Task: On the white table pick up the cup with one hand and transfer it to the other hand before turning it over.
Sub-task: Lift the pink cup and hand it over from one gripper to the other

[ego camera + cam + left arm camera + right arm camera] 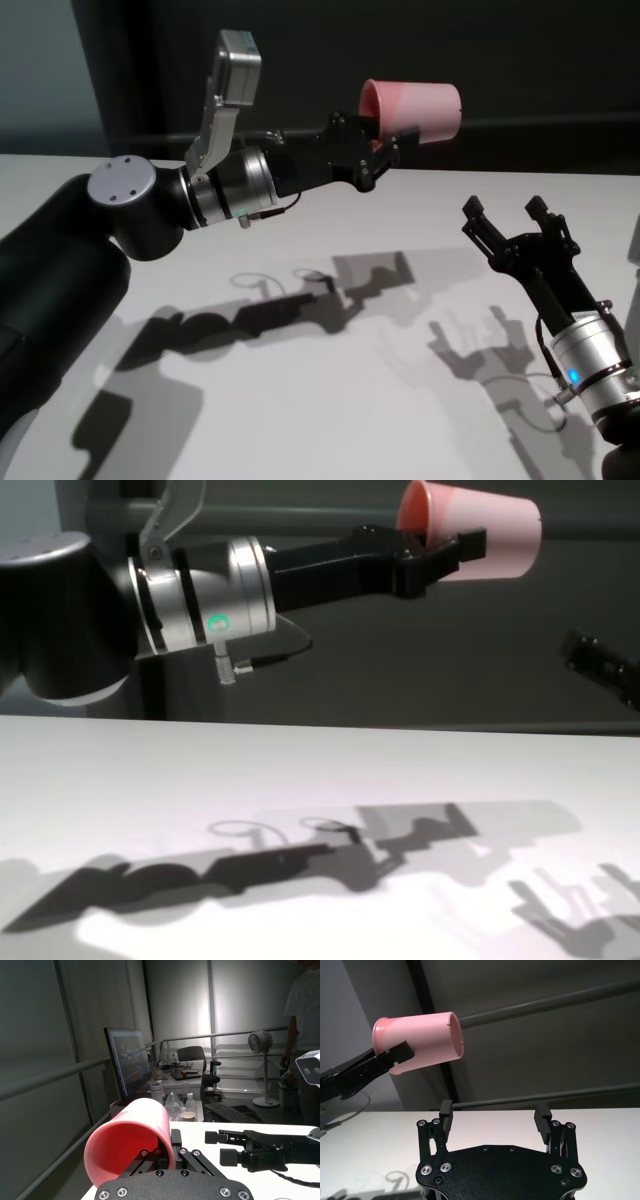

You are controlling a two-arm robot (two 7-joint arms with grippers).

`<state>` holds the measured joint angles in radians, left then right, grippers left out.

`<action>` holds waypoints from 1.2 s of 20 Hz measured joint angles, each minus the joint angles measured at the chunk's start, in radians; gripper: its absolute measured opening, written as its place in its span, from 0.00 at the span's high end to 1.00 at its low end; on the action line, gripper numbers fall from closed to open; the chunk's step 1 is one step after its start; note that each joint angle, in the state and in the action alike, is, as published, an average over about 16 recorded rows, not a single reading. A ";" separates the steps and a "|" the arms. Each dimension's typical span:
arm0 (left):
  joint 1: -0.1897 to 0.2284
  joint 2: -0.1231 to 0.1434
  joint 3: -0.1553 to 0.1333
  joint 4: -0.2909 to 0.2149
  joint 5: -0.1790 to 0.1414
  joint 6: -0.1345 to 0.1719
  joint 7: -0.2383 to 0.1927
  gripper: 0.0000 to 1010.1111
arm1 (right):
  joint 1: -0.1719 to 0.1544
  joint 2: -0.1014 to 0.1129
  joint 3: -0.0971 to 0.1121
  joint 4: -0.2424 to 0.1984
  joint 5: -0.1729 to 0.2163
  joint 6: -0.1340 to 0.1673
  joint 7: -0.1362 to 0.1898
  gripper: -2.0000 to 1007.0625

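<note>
Handover | left gripper (385, 150) clamping cup (415, 108) rim, lying sideways above desk (320, 400) | right gripper (508, 222) gaping empty at 4 o'clock | advising: approach base squarely.

Left arm raised, forearm reaching across above white table (330, 400) toward its right side, well off surface. Left gripper (388, 143) level, fingers (462, 546) clamped on cup (415, 108) near rim; cup on its side, base pointing right. Right arm low near table's right edge, wrist angled up. Right gripper (507, 214) below and right of left gripper, apart from it, fingers (446, 1111) spread wide, holding nothing.
</note>
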<state>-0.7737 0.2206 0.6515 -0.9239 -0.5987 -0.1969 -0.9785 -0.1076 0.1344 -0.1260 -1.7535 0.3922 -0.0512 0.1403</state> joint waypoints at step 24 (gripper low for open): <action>0.000 0.000 0.000 0.000 0.000 0.000 0.000 0.95 | 0.090 -0.115 0.152 0.089 0.748 0.178 0.261 0.01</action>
<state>-0.7737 0.2206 0.6515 -0.9239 -0.5992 -0.1969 -0.9784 -0.0181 0.0198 0.0260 -1.6644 1.1407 0.1272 0.4014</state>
